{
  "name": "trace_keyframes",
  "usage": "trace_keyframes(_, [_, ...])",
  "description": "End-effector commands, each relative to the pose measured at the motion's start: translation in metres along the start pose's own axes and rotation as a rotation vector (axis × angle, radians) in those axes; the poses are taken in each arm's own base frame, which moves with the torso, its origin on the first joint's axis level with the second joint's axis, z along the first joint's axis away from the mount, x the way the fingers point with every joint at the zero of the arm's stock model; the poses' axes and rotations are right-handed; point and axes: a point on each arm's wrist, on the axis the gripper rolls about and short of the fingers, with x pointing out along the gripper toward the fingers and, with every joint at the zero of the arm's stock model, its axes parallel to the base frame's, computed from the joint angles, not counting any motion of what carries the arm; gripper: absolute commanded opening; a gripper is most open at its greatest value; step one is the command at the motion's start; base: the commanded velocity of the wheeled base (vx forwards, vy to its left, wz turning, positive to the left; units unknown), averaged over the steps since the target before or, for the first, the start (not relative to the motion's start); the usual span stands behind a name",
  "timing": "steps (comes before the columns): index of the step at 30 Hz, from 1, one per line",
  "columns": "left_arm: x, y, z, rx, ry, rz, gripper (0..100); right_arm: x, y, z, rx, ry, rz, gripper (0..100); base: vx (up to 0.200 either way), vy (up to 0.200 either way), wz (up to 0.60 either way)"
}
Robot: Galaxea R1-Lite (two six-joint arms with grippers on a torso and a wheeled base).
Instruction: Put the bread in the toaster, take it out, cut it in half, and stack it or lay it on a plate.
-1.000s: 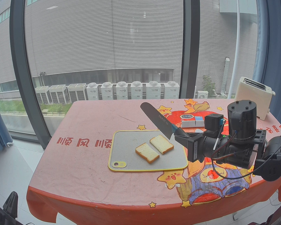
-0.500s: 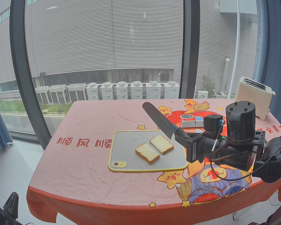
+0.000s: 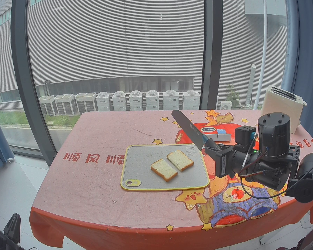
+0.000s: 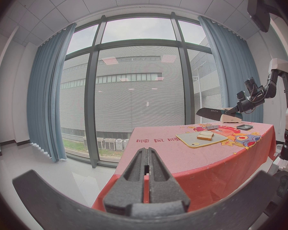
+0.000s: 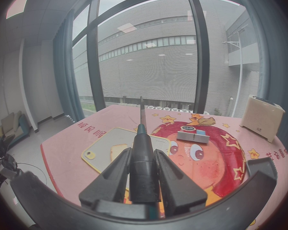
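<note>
Right wrist view: knife handle mostly buried between right gripper fingers; one bread half clipped by a finger, the other hidden behind the handle. Left wrist view: dark flat thing on the table beyond the cutting board, too small to identify.

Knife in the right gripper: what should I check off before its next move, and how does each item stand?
1. Cut done: ok, two bread halves lie apart on the cutting board.
2. Grip on knife: ok, right gripper shut on the handle.
3. Blade clear of the halves: ok, raised beside the cutting board.
4. Empty left gripper: ok, shut on nothing, off the table.
5. Plate ready: cannot tell; a dark tray sits on the table.
</note>
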Motion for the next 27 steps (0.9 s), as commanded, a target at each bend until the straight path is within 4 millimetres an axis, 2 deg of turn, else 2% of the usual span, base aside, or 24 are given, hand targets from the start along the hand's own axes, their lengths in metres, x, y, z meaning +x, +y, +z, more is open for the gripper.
trace_keyframes(1, [0.0,0.0,-0.005,0.0,0.003,0.0,0,-0.013,-0.008,0.001,0.016,-0.025,-0.06,0,0.0,0.0,0.0])
trace_keyframes(6, [0.0,0.0,-0.005,0.0,0.003,0.002,0,-0.041,-0.015,0.009,0.041,-0.086,-0.045,0,0.0,0.0,0.0])
trace_keyframes(9, [0.0,0.0,-0.005,-0.001,0.003,0.002,0,-0.047,-0.018,0.01,0.049,-0.098,-0.05,0,0.0,0.0,0.0])
trace_keyframes(27, [0.0,0.0,-0.005,-0.001,0.003,0.003,0,-0.045,-0.009,-0.006,0.012,-0.042,-0.02,0,0.0,0.0,0.0])
